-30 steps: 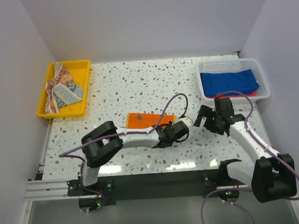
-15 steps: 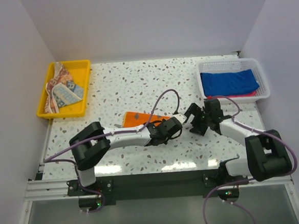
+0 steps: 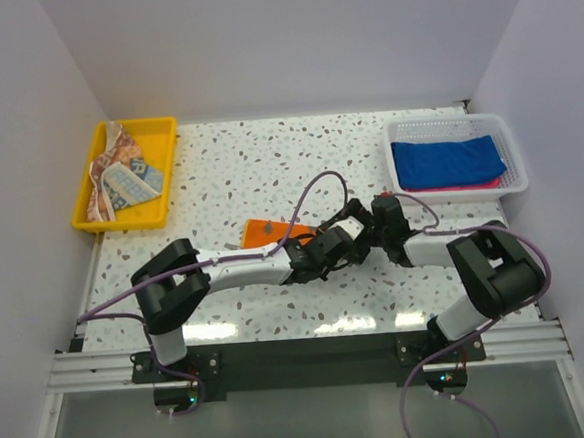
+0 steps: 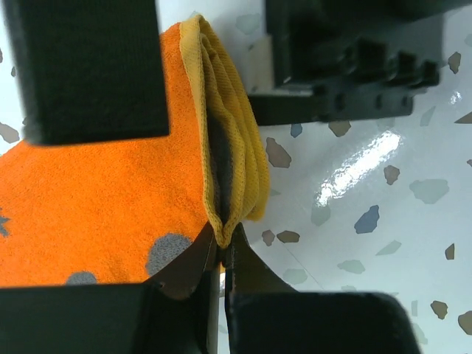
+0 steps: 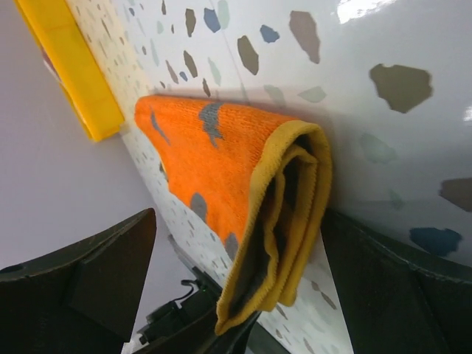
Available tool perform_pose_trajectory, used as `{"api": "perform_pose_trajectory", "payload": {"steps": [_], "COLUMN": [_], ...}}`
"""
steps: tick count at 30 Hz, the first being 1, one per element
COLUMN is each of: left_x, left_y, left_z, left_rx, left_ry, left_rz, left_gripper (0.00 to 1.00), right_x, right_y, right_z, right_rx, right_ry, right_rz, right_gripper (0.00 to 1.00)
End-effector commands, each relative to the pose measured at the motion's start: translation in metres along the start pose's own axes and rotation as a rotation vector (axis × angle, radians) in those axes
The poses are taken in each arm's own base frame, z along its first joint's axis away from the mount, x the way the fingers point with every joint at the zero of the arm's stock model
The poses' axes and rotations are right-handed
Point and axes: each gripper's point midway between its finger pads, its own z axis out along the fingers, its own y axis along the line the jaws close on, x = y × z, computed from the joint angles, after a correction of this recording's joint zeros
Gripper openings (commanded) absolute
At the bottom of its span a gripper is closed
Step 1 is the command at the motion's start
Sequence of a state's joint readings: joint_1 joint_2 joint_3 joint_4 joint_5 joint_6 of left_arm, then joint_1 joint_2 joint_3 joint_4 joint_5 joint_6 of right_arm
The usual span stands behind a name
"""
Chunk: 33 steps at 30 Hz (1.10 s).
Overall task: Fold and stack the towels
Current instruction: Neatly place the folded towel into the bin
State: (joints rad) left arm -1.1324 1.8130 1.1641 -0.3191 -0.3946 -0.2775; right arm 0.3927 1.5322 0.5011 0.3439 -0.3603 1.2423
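- Since a second ago the right pincer (image 3: 362, 221) has swung left, away from the white mesh basket (image 3: 507, 134).
- The orange terry towel with yellow edge (image 3: 266, 231) lies folded on the speckled worktop (image 3: 269, 170), long axis left-right and yellow fold rightward.
- The left pincer (image 4: 221, 249) is clenched on that fold.
- The right pincer is released, its jaws on either side of the same end, the towel just left of it.

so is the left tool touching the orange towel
Touching. The left wrist view shows the left tool shut on the orange towel, its yellow hem pinched between the tips.
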Motion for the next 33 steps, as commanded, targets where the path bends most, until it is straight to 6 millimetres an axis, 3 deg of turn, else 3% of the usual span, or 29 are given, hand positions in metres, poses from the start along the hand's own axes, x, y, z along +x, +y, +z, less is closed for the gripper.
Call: {"api": "perform_pose_trajectory", "payload": {"steps": [1, 5, 8, 11, 12, 14, 15, 17, 18, 21, 26, 29, 30, 32, 33], "left_x": [-0.028, -0.031, -0.031, -0.031, -0.031, -0.032, -0.033, -0.038, -0.041, -0.047, -0.055, -0.053, -0.051, -0.040, -0.034], "left_y": [0.001, 0.000, -0.002, -0.005, -0.006, -0.006, -0.006, -0.002, 0.001, 0.013, 0.050, 0.087, 0.107, 0.130, 0.152], "left_z": [-0.013, -0.012, -0.010, -0.008, -0.008, -0.009, -0.010, -0.015, -0.016, -0.026, -0.055, -0.074, -0.077, -0.090, -0.092], "left_rx": [0.018, 0.017, 0.020, 0.028, 0.028, 0.029, 0.032, 0.029, 0.026, 0.029, 0.017, -0.012, -0.043, -0.070, -0.098], "left_ry": [-0.081, -0.083, -0.077, -0.073, -0.070, -0.071, -0.073, -0.089, -0.095, -0.114, -0.137, -0.157, -0.160, -0.156, -0.147], "left_rz": [-0.077, -0.096, -0.107, -0.123, -0.137, -0.151, -0.161, -0.177, -0.193, -0.236, -0.312, -0.364, -0.393, -0.411, -0.447], "left_gripper": [0.00, 0.00, 0.00, 0.01, 0.08, 0.18, 0.31, 0.47, 0.65, 0.89, 0.98, 1.00, 1.00, 1.00, 1.00], "right_x": [0.022, 0.032, 0.030, 0.026, 0.025, 0.021, 0.020, 0.015, 0.013, 0.003, -0.027, -0.054, -0.067, -0.084, -0.101], "right_y": [-0.053, -0.054, -0.055, -0.051, -0.048, -0.044, -0.042, -0.038, -0.036, -0.028, -0.018, -0.003, 0.012, 0.014, 0.040], "right_z": [0.012, 0.017, 0.018, 0.019, 0.020, 0.019, 0.018, 0.016, 0.015, 0.010, -0.007, -0.022, -0.030, -0.046, -0.052], "right_rx": [0.169, 0.173, 0.177, 0.181, 0.182, 0.182, 0.192, 0.200, 0.217, 0.255, 0.348, 0.416, 0.438, 0.505, 0.490], "right_ry": [0.035, 0.055, 0.045, 0.037, 0.036, 0.029, 0.028, 0.015, 0.017, 0.005, -0.014, -0.031, -0.051, -0.034, -0.081], "right_rz": [0.084, 0.091, 0.071, 0.023, 0.011, -0.032, -0.047, -0.101, -0.117, -0.206, -0.414, -0.550, -0.586, -0.670, -0.713], "right_gripper": [0.98, 0.95, 0.83, 0.56, 0.36, 0.20, 0.08, 0.00, 0.00, 0.00, 0.00, 0.00, 0.00, 0.00, 0.00]}}
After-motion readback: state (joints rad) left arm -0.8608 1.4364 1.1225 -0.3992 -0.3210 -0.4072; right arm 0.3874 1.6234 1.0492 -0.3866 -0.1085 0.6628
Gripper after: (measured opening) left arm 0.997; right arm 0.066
